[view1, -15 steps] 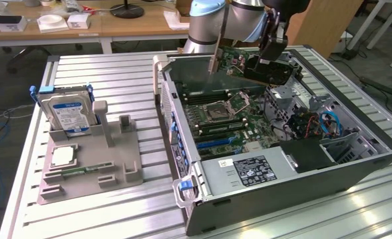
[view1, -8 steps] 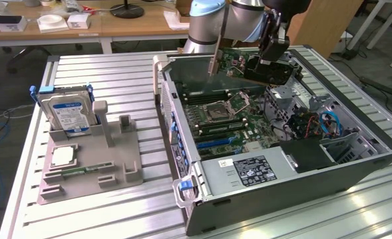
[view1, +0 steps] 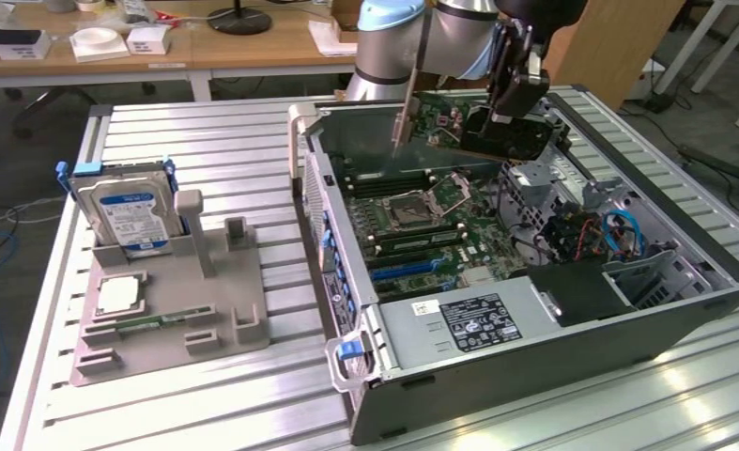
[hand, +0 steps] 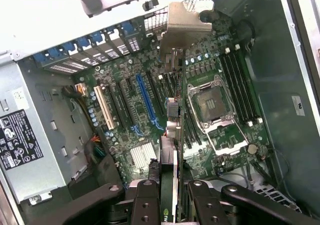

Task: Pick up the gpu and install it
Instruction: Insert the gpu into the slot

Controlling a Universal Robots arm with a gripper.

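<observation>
The gpu (view1: 463, 117) hangs in the air over the open computer case (view1: 557, 352), clamped between the two fingers of the gripper (hand: 172, 195). It seems to be held on its edge so that its connector side faces the motherboard (hand: 120, 80) below. It is a thin dark-green card with a silver bracket (hand: 182, 25) at one end.
</observation>
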